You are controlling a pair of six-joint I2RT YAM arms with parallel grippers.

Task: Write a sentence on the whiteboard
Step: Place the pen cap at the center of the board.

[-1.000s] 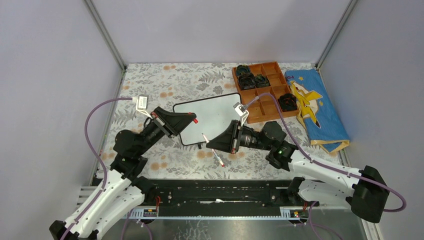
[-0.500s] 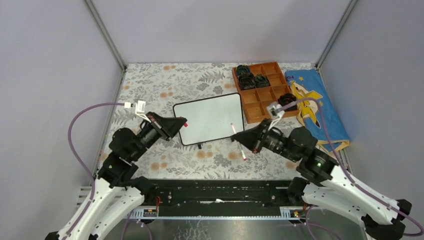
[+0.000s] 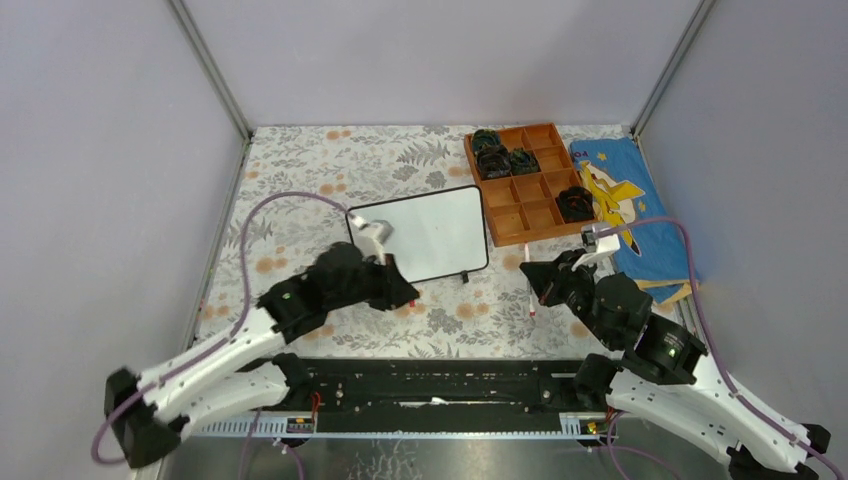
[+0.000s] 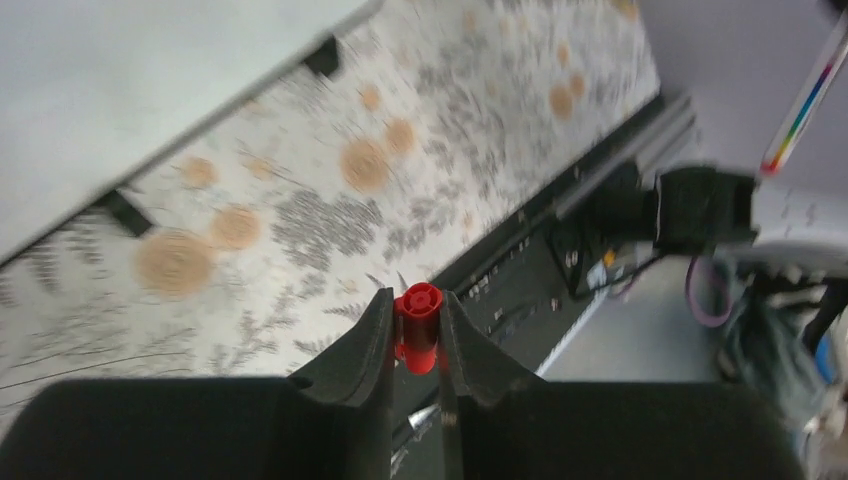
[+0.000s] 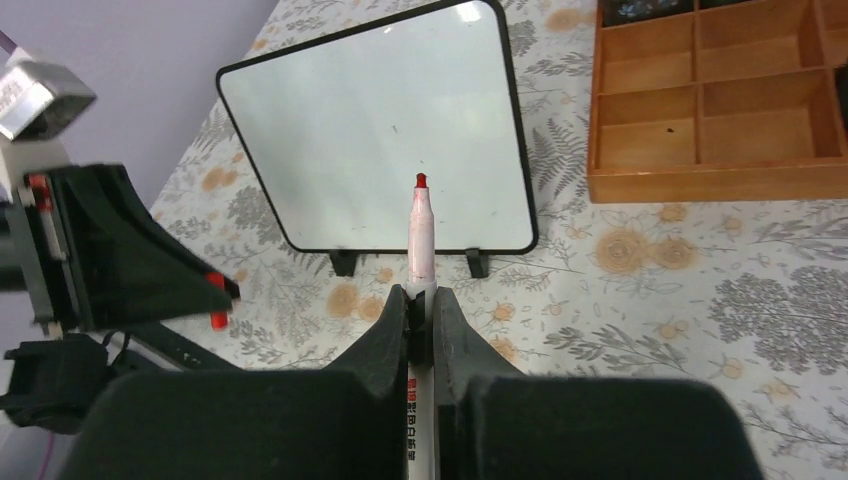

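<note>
White whiteboard (image 5: 370,130) is lying ahead of right gripper (image 5: 420,305), not touching; jaws are clamping marker (image 5: 420,235). Left gripper (image 4: 415,305) is pinching red cap (image 4: 418,338).

Left arm (image 3: 215,360) and right arm (image 3: 700,400) showed white shells, black joints; a purple cable (image 3: 244,262) looped off one; a second purple cable (image 3: 690,265) off the other; right gripper (image 5: 420,296) was matte black.

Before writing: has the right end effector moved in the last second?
Yes. The right end effector swung right, off the near edge of the whiteboard, toward the tray.
</note>
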